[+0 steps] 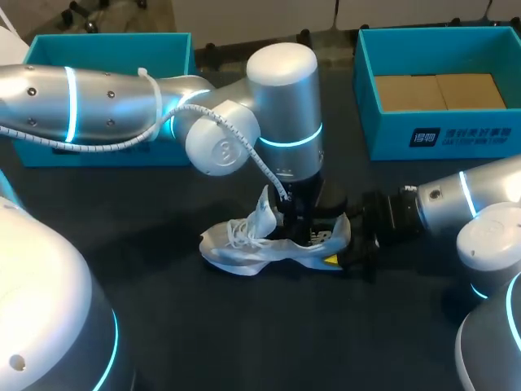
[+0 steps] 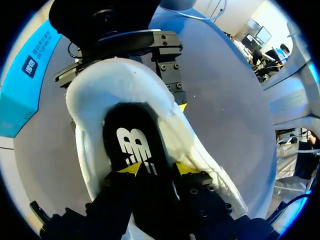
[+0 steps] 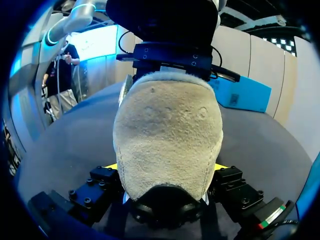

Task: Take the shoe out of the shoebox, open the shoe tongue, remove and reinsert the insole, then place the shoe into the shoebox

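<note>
A white shoe [image 1: 236, 248] with loose laces stands on the dark table, toe to the left. My left gripper [image 1: 303, 213] comes down from above into its opening. In the left wrist view its fingers [image 2: 158, 168] stand apart over the black insole [image 2: 132, 145] with a white logo, which lies inside the shoe [image 2: 100, 90]. My right gripper [image 1: 352, 248] is at the heel; in the right wrist view the shoe's heel [image 3: 167, 125] fills the gap between its fingers [image 3: 166, 167], which touch it from both sides.
A teal shoebox [image 1: 440, 122] with a cardboard liner stands at the back right. A second teal box [image 1: 106, 49] stands at the back left, partly behind my left arm. Bare dark tabletop [image 1: 269, 334] lies in front of the shoe.
</note>
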### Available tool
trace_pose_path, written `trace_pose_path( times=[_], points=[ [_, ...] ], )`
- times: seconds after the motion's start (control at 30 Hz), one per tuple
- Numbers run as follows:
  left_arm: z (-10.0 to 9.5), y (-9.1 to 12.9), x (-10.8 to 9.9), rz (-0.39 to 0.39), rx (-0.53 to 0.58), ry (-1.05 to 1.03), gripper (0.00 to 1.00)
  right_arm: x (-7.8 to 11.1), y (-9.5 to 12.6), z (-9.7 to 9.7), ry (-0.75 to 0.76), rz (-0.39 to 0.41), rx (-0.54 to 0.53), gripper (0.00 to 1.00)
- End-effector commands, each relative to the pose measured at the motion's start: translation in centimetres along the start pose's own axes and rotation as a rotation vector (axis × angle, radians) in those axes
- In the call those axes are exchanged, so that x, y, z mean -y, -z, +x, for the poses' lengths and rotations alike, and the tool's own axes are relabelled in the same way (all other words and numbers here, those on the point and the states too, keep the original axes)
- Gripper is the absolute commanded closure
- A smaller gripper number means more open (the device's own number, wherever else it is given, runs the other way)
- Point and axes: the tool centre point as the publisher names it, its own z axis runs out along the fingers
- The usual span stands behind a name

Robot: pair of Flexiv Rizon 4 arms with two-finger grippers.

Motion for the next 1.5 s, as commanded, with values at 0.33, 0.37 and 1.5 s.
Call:
trace_pose_path(
  times=[0.33, 0.37, 1.5],
  points=[
    [0.2, -3.2, -0.9, 0.008, 0.143, -0.013, 0.72, -0.4, 0.1, -0.1, 0.000, 0.003, 0.000, 1.00],
    [0.2, -3.3, -1.0, 0.007, 0.155, -0.013, 0.73, -0.4, 0.1, -0.1, 0.000, 0.003, 0.000, 1.00],
    [1.0, 3.3, -3.2, 0.050, 0.070, 0.038, 1.00, -0.4, 0.1, -0.1, 0.000, 0.003, 0.000, 1.00]
  ],
)
